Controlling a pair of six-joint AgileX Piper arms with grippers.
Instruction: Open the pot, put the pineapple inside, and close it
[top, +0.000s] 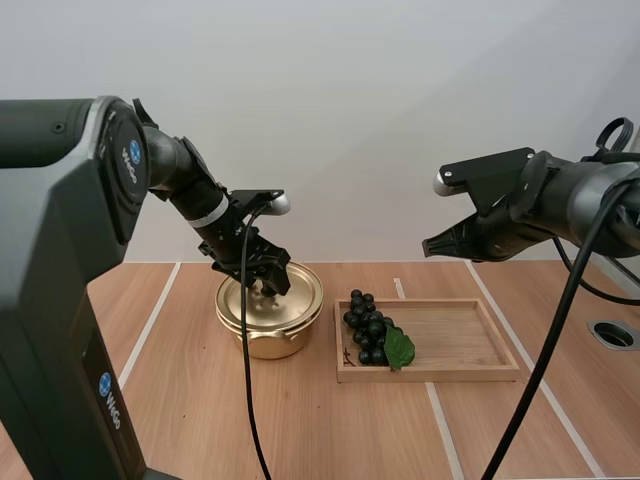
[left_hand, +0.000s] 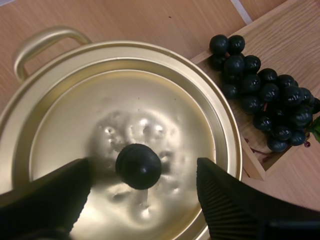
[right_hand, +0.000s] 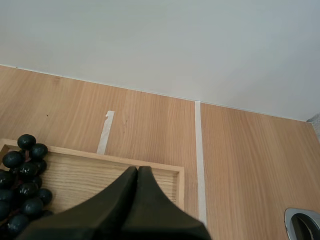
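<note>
Hovering over the golden pot (top: 270, 343), the left end effector (top: 268, 283) was released, its fingers (left_hand: 225, 200) spread to either side of the black round knob (left_hand: 138, 166) with a gap showing on each side. The lid (left_hand: 150, 95) was seated on the pot, brushed gold with a raised ring and small dents around the knob; one looped handle (left_hand: 47, 40) was visible on the pot's far rim. No pineapple was noted: the fruit present was a bunch of dark grapes (top: 367, 328) with one green leaf (top: 400, 348), lying in the left end of a shallow wooden tray (top: 470, 345) just right of the pot. The right end effector (top: 432, 246) hung high above the tray's right part, clenched on nothing, its fingers pressed into one dark wedge. The table (top: 330, 430) was light wood crossed by pale tape lines (top: 150, 325), with a round metal port (top: 612, 334) near its right edge; a plain pale wall (top: 350, 100) stood behind. The pot sat upright, knob pointing up. The grape bunch ran lengthwise from the tray's far side toward its near side, while the tray's long axis lay left to right.
</note>
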